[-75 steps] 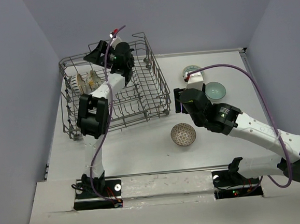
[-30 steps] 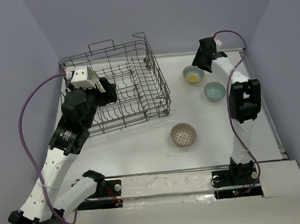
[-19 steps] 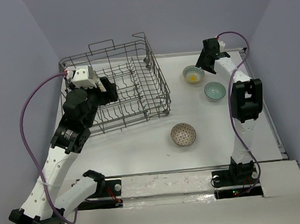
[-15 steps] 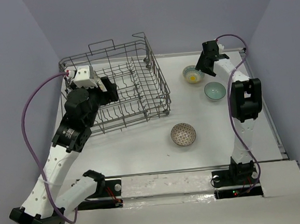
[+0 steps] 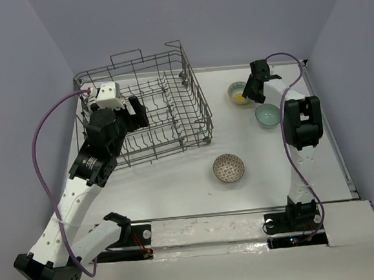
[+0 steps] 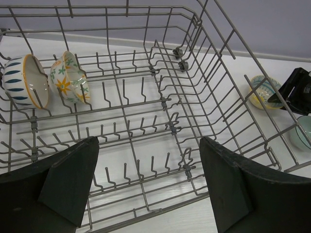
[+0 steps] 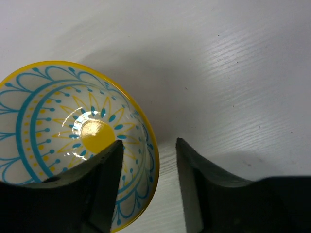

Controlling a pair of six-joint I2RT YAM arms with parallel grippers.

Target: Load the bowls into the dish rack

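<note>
Lowered since before, right jaws stand open astride the rim of the yellow-flowered bowl (image 7: pixel 92 136), perhaps touching. Grasp step: close, then lift to the dish rack (image 6: pixel 160 102); left jaws gape wide.

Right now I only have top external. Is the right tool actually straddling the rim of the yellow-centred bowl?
Observer: Yes. In the right wrist view the right tool is open, with its fingers on either side of the yellow-rimmed bowl's near rim.
Operator: Touching it?
Observer: I can't tell for the inner finger. On the outer side, a strip of white table shows between the rim and the finger.
Operator: The left arm blocks my view of the rack. Anything loaded?
Observer: Two. In the left wrist view a dash-patterned bowl and a flowered bowl stand on edge side by side between the tines of the dish rack.
</note>
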